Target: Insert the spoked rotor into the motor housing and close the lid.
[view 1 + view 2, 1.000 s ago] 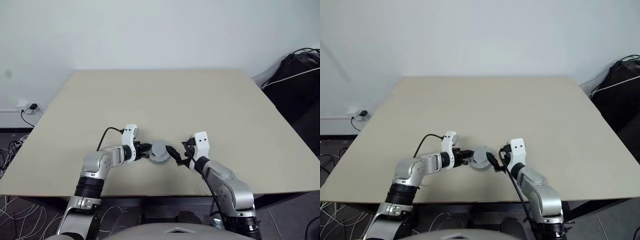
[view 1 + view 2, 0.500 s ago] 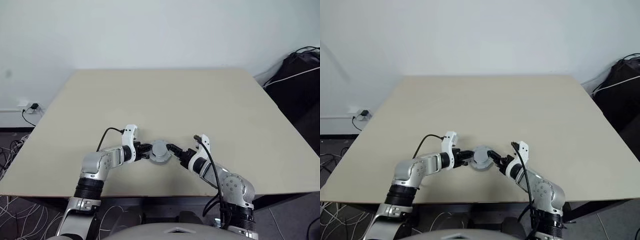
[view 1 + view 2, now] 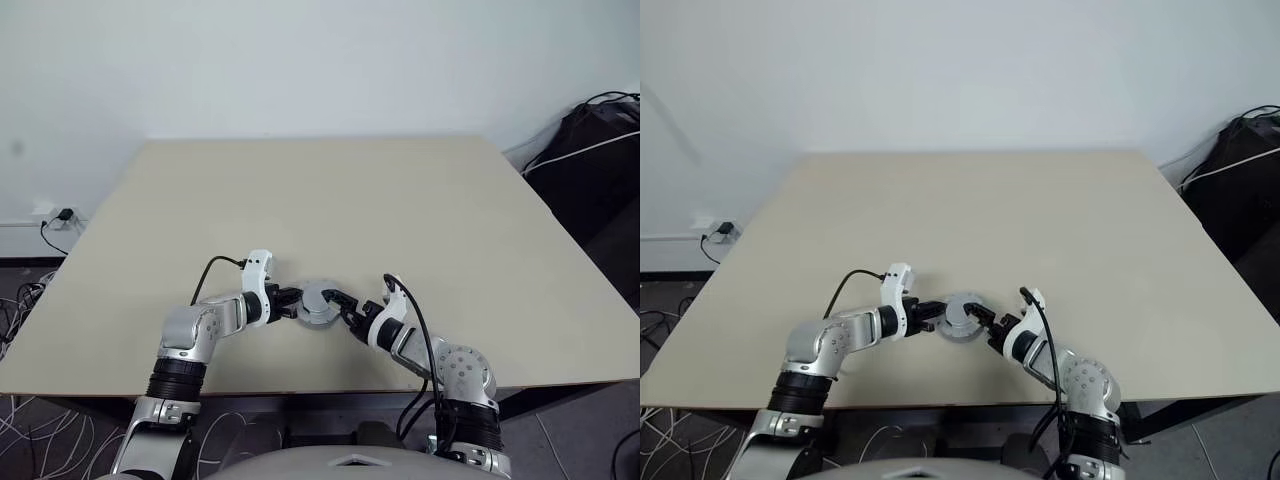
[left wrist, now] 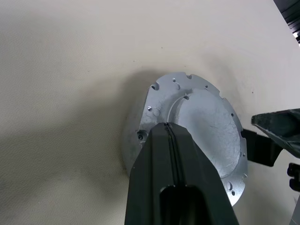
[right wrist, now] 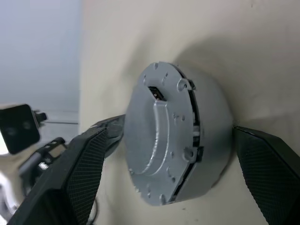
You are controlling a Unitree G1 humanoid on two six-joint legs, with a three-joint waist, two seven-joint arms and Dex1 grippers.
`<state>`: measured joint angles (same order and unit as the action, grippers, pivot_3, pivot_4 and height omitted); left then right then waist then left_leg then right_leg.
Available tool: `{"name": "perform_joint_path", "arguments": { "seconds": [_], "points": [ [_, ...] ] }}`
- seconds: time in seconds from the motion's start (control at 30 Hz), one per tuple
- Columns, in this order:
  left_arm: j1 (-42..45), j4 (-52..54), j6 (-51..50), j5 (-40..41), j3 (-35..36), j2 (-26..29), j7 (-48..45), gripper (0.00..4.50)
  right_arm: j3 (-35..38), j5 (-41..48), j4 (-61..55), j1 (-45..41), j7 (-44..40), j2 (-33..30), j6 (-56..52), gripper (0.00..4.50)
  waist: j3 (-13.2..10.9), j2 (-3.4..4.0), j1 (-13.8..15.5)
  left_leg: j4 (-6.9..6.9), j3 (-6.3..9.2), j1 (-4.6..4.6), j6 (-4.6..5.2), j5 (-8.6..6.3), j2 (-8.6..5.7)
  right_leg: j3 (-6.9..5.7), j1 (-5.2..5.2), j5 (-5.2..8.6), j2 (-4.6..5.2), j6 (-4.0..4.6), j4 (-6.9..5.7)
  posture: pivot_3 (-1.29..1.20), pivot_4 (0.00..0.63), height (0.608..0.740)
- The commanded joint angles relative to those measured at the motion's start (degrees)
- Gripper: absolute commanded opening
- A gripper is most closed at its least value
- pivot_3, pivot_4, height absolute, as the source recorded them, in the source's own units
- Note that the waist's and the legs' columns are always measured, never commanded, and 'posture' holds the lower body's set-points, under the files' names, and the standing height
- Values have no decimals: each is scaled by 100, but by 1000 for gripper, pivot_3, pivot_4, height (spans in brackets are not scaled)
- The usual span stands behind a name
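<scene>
Now, from the left eye view, the assembled motor housing (image 3: 320, 305) sits on the counter (image 3: 330, 200) near its front edge, at about six o'clock of the counter top. The lid (image 3: 321, 297) already lies on top of it, plain face up. The left end effector (image 3: 292, 302) meets the stack from nine o'clock, the right end effector (image 3: 347, 306) from three o'clock. The spoked rotor is presumably inside, under the lid.

From the right eye view the layout is the same: both arms converge on the grey stack, with the counter bare around them.

From the left wrist view, the left end effector's fingers (image 4: 169, 154) are pressed fully together, holding nothing, their tip resting on or just above the lid's edge; contact is hard to judge at this angle. The raised centre and rim holes of the lid are plain.

From the right wrist view, the right end effector's fingers (image 5: 86, 166) stand spread wide, one on either side of the housing, not yet closed on it. A dark seam shows between lid and housing, so the lid looks not quite seated.

The risk, as I judge it: if the right jaws close off-centre, or the left tip pushes sideways, the stack could slide on the smooth counter. The lid could also tilt and jam instead of dropping flush.
</scene>
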<state>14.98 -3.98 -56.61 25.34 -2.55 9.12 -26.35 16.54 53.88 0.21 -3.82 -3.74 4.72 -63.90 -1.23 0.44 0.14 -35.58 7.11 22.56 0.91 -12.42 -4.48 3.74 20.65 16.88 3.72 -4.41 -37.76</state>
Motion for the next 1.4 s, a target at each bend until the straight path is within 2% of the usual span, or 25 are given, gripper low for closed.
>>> {"name": "perform_joint_path", "arguments": {
  "seconds": [0.03,0.4,0.6,0.87,0.97,1.17,1.23,1.27,1.3,1.4],
  "points": [
    [-68,26,-146,34,-193,-66,-58,0,23,594,86,-112,-73,634,-134,4483,0,0,-8,0,0,0,0,0,0,0,0,0,0,0,0,0,0,740],
    [-108,57,-171,12,-157,-49,-64,0,-100,1245,169,-136,-166,711,-223,4483,-5,6,-77,2,0,2,0,0,0,0,3,0,0,-1,0,0,0,740],
    [-140,90,-189,-6,-138,-63,-60,0,-508,1115,146,-119,-210,594,-427,4483,-6,6,-99,6,0,3,0,0,3,2,8,0,-2,0,-1,0,0,740],
    [-161,94,-163,-21,-120,-71,-54,0,-472,941,219,-151,-65,648,-97,4483,-7,6,-150,6,0,3,-1,0,6,3,9,0,-4,-1,-2,0,0,740],
    [-175,112,-163,-23,-117,-73,-51,0,-490,938,192,-126,-68,632,-86,3870,-9,6,-149,6,0,3,-1,0,6,3,9,0,-4,-1,-3,0,0,740],
    [-183,121,-162,-22,-108,-81,-50,0,-478,998,54,-58,-26,574,-188,2025,-17,6,-150,8,0,5,-1,0,5,5,13,0,-4,-1,-2,0,0,740],
    [-188,129,-171,-37,-97,-92,-59,0,-460,1069,-25,-15,17,537,-235,1698,-18,3,-144,7,1,4,-2,0,6,4,12,0,-4,-1,-3,0,0,740],
    [-190,133,-175,-44,-91,-99,-64,0,-451,1093,-49,-1,33,523,-251,1391,-19,3,-143,7,2,4,-2,1,6,3,11,0,-4,-1,-2,0,0,740],
    [-193,136,-178,-49,-85,-103,-67,0,-441,1112,-71,14,54,515,-263,1248,-21,6,-145,7,2,5,-2,1,6,4,11,0,-4,-2,-2,0,0,740],
    [-195,140,-185,-50,-78,-104,-75,0,-434,1117,-88,54,76,477,-287,1247,-21,7,-140,6,2,4,-2,1,5,5,11,4,-4,-9,-2,0,0,740]
  ]
}}
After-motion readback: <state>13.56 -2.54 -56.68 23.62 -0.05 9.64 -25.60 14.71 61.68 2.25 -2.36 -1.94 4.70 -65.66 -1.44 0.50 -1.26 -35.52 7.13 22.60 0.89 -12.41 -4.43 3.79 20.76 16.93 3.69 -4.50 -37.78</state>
